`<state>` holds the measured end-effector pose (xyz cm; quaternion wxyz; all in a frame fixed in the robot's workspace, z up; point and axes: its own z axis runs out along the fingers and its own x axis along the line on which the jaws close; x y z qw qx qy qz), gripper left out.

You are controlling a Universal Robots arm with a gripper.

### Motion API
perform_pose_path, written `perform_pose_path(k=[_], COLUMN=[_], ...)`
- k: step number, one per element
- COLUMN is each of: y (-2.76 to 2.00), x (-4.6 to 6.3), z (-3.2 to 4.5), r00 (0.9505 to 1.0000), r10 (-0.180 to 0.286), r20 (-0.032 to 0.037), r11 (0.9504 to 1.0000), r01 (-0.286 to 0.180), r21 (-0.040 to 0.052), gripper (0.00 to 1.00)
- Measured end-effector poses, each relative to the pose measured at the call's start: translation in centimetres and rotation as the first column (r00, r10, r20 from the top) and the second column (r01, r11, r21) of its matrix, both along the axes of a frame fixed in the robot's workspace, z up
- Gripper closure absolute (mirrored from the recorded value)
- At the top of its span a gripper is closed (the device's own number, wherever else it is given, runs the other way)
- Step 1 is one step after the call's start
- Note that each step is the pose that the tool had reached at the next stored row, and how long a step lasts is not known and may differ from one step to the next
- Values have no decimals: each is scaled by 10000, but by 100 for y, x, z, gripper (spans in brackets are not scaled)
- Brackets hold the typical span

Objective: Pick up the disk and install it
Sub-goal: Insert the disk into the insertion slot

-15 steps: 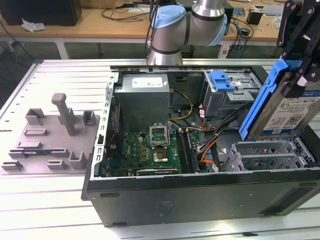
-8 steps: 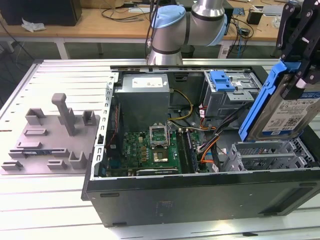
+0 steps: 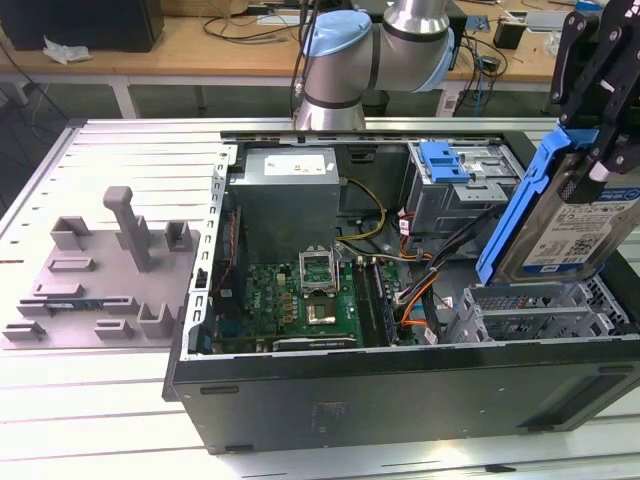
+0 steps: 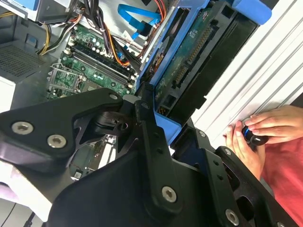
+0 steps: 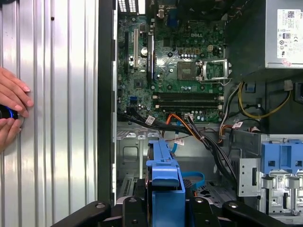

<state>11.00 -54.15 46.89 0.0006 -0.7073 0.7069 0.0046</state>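
The disk [image 3: 572,232], a silver drive with a white-and-blue label in a blue carrier frame, hangs tilted on edge over the open computer case [image 3: 400,385] at the exterior view's right. My gripper [image 3: 592,150] is shut on its upper end. Right below it sits the metal drive cage [image 3: 530,312]. In the second wrist view the disk's green circuit side [image 4: 189,61] runs away from the gripper [image 4: 158,125]. The first wrist view has the blue carrier [image 5: 164,182] between the black fingers [image 5: 130,208], above the case floor.
Inside the case are the motherboard [image 3: 300,300], the power supply [image 3: 290,195], orange and black cables [image 3: 420,285] and a second blue carrier [image 3: 445,160] in a bay. A grey slotted fixture [image 3: 100,280] lies left. A person's hand [image 5: 12,109] rests on the ribbed table.
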Motion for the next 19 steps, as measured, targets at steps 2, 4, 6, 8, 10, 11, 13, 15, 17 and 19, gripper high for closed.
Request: perform_pose_path(k=[2,4,6,8,10,11,13,15,17,19], y=[0,0,0,0,0,0,0,0,0,0], x=[0,0,0,1,4,5,8,10,12,14], z=[-9,-18,-28,-36,-46,-49,-58,-65,-75,-83], r00=[10000,10000,10000,10000,10000,10000,10000,10000,10000,10000], r10=[0,0,0,0,0,0,0,0,0,0], r20=[0,0,0,0,0,0,0,0,0,0], r11=[10000,10000,10000,10000,10000,10000,10000,10000,10000,10000], r01=[0,0,0,0,0,0,0,0,0,0], r21=[0,0,0,0,0,0,0,0,1,0], gripper=[63,63,63,63,63,63,63,63,63,63])
